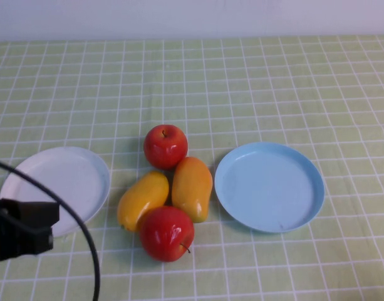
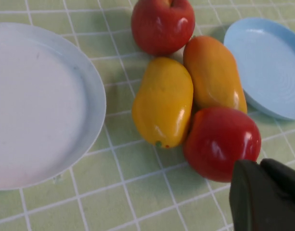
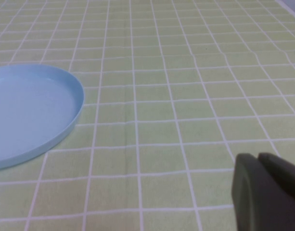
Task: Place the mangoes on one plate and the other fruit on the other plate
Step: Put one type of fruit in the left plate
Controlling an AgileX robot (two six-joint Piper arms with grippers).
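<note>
Two mangoes lie side by side mid-table, a yellow one point(image 1: 143, 199) and a more orange one point(image 1: 192, 188). One red apple point(image 1: 165, 146) touches their far ends and another point(image 1: 166, 232) their near ends. The white plate point(image 1: 60, 182) lies left of the fruit and the light blue plate point(image 1: 270, 186) right; both hold nothing. My left gripper point(image 2: 259, 163) is shut on nothing, hovering high over the left edge of the white plate. My right gripper point(image 3: 257, 156) is shut over bare cloth, off to the side of the blue plate point(image 3: 27, 110).
A green checked cloth point(image 1: 254, 88) covers the table up to a pale wall at the back. My left arm's black body and cable point(image 1: 25, 229) overlap the near edge of the white plate at the lower left of the high view.
</note>
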